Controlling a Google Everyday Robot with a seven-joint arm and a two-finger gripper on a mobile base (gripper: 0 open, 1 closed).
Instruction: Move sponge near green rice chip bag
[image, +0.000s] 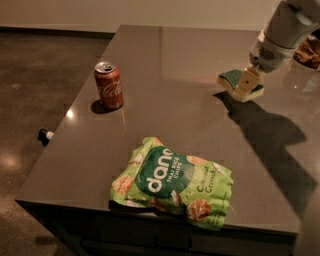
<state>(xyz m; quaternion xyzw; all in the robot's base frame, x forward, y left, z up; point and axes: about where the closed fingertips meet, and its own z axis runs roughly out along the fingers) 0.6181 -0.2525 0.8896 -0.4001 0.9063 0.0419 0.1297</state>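
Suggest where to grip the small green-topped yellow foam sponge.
Probably from above, pinching the small green-topped yellow foam sponge across its narrow width: it's a low block already held in the gripper above the grey table. The hand is right over it.

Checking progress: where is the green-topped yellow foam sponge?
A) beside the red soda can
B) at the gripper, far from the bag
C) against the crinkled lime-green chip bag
B: the green-topped yellow sponge is at the gripper toward the table's far right, the lime-green chip bag at its near edge.
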